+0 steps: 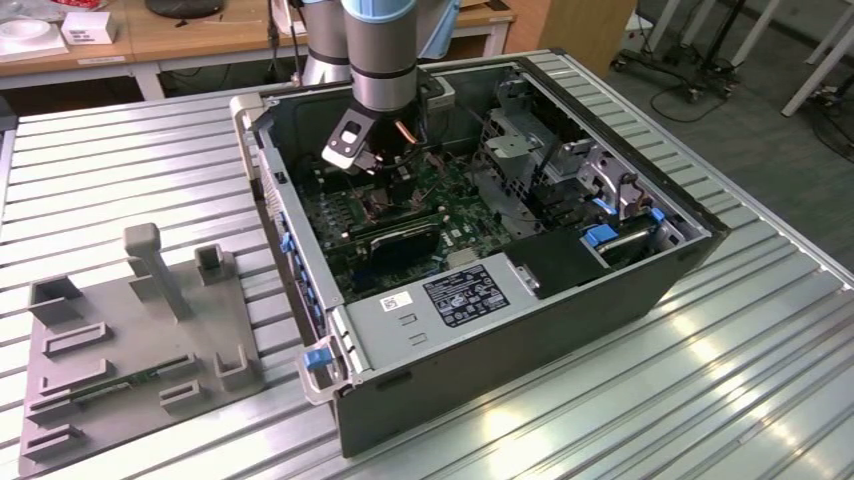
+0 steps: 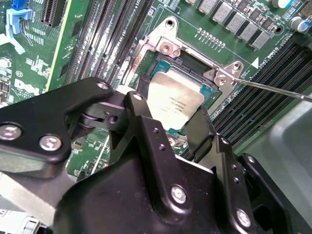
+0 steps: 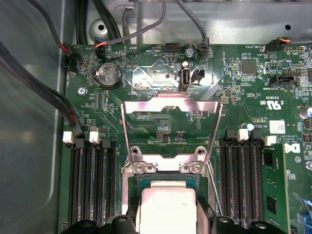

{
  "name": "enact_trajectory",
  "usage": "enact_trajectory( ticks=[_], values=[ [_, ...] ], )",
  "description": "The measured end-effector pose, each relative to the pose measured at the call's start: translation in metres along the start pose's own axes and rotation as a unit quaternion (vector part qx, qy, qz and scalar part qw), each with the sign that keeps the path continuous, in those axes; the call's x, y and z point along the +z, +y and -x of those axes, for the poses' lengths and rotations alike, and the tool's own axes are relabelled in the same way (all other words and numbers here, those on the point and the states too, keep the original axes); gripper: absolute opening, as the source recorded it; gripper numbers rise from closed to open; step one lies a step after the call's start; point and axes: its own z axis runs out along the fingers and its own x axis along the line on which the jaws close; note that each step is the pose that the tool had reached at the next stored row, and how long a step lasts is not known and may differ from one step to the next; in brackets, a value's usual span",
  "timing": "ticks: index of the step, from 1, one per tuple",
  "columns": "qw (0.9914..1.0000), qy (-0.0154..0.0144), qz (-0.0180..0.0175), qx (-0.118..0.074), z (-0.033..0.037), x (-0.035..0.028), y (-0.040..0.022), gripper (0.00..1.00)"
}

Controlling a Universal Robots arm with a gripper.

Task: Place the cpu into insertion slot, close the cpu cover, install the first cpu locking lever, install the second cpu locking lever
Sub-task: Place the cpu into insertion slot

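My gripper reaches down into the open computer case. In both wrist views its black fingers are shut on the cpu, a silvery square chip pinched by two opposite edges. The cpu sits level right over the insertion slot; whether it rests in the slot I cannot tell. The cpu cover stands swung open on its hinge just beyond the insertion slot. A thin locking lever sticks out sideways from the socket frame.
Long black memory slots flank the socket on both sides. Cables run along the case wall. A drive cage and a black box fill the case's right. A grey fixture stands on the ribbed table at the exterior view's left.
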Motion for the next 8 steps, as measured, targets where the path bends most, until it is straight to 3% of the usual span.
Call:
enact_trajectory(
  ticks=[2, 3, 8],
  values=[
    [1.00000, 0.0002, 0.0001, 0.000, -0.0001, 0.0002, 0.0000, 0.55],
    [1.00000, 0.0001, -0.0001, 0.000, 0.0000, 0.0001, 0.0000, 0.61],
    [1.00000, -0.0003, -0.0003, 0.000, 0.0001, -0.0002, -0.0001, 0.61]
  ],
)
